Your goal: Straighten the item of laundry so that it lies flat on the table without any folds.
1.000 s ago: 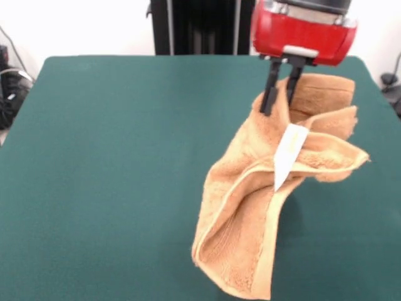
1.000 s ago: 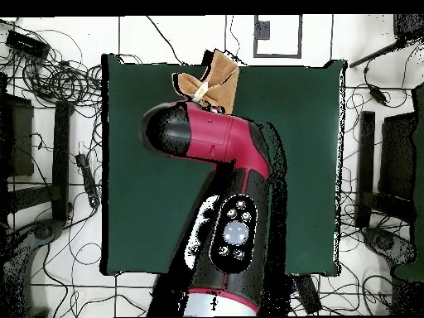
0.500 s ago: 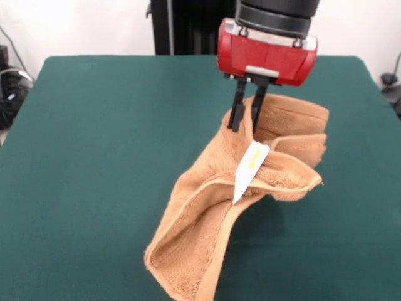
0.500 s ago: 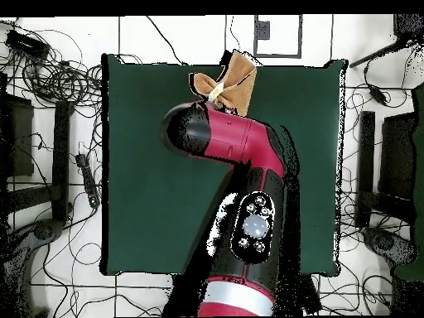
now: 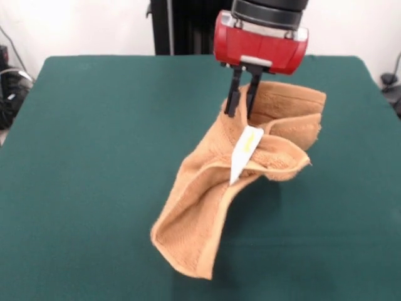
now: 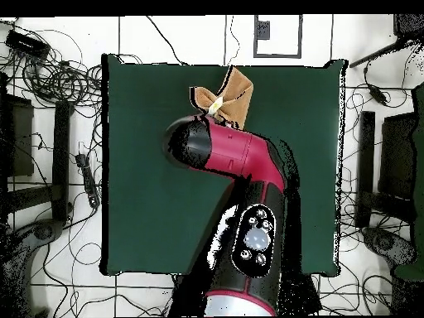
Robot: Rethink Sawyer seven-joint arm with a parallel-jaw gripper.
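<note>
The counter (image 5: pixel 94 157), a broad spread of dark green cloth, lies well below and all around the fingers (image 5: pixel 240 100), with bare room on every side of them. The red arm (image 6: pixel 240 166) comes down over it and ends in those two black fingers, which are closed to a narrow gap on a bunched upper edge of the towel (image 5: pixel 213 200). The towel hangs from that pinch: its bulk drapes down and away below the fingers, creased lengthwise into a trough, and a folded flap juts out just beside and beneath them; only the lowest corner looks to reach the counter, though contact there is hard to confirm. The white tag (image 5: pixel 243 153) dangles directly under the fingers. In my judgement the step in hand is carrying the lifted cloth so it can be laid out. To do it well, the low corner should touch down first and act as an anchor, then the fingers should travel low and steadily away from it, so the trough and the flap pull open rather than collapsing into a heap on release.
</note>
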